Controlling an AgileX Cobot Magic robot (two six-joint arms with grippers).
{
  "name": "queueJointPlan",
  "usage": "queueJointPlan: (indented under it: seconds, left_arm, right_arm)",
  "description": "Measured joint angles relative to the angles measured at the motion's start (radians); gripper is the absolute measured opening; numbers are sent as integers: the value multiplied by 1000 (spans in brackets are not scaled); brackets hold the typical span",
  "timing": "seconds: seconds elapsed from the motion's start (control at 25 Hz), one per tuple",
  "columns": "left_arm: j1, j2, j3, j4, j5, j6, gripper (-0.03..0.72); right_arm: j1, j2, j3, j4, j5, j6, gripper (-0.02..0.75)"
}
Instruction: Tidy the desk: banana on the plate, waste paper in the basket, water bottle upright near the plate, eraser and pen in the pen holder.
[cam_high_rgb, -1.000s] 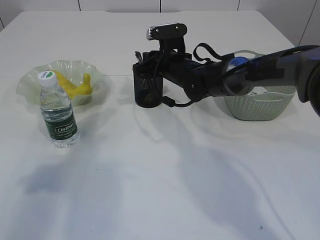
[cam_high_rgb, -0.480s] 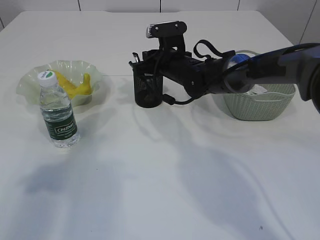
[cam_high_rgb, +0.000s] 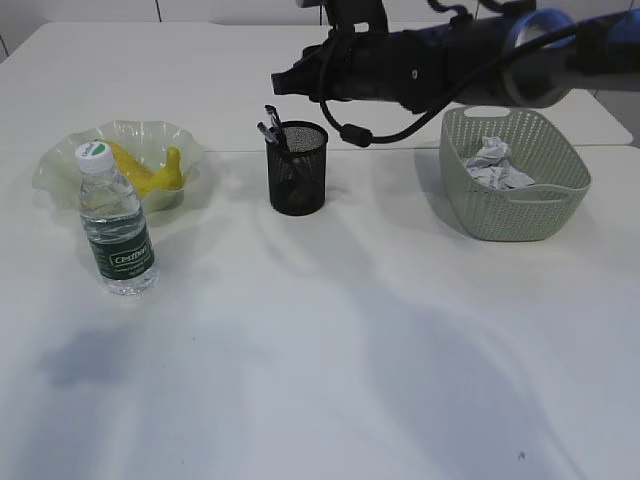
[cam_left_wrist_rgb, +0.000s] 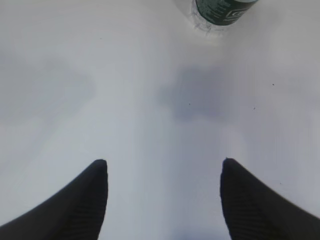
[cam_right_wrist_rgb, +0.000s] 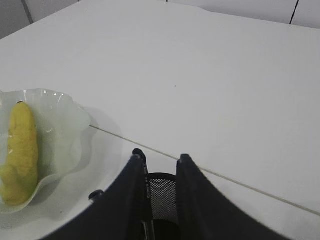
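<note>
The black mesh pen holder (cam_high_rgb: 297, 170) stands mid-table with pens (cam_high_rgb: 270, 127) sticking out; no eraser shows. My right gripper (cam_high_rgb: 284, 81) hovers above and behind it, jaws slightly apart and empty. In the right wrist view the gripper (cam_right_wrist_rgb: 159, 159) frames the holder (cam_right_wrist_rgb: 164, 195), with a pen (cam_right_wrist_rgb: 140, 154) beside its left finger. The banana (cam_high_rgb: 150, 172) lies on the glass plate (cam_high_rgb: 60, 165). The water bottle (cam_high_rgb: 115, 225) stands upright in front of the plate. My left gripper (cam_left_wrist_rgb: 163, 165) is open and empty over bare table, with the bottle's base (cam_left_wrist_rgb: 220, 11) ahead of it.
The green basket (cam_high_rgb: 515, 195) at the right holds crumpled waste paper (cam_high_rgb: 497, 165). The plate (cam_right_wrist_rgb: 65, 125) and banana (cam_right_wrist_rgb: 20, 150) also show in the right wrist view. A table seam runs behind the holder.
My right arm has lifted up and away from the pen holder. The pens stay in the holder. Bottle, plate and basket have not moved.
</note>
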Motion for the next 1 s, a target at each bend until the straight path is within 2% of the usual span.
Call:
queueJointPlan:
  seconds: [0.4, 0.84, 1.0]
  left_arm:
    - [0, 0, 0, 0, 38, 0, 494]
    - [0, 0, 0, 0, 55, 0, 488]
    - [0, 0, 0, 0, 66, 0, 484]
  right_arm:
    - [-22, -192, 0, 6, 327, 0, 178]
    - [-41, -228, 0, 10, 360, 11, 178]
    - [-41, -228, 0, 10, 423, 20, 178]
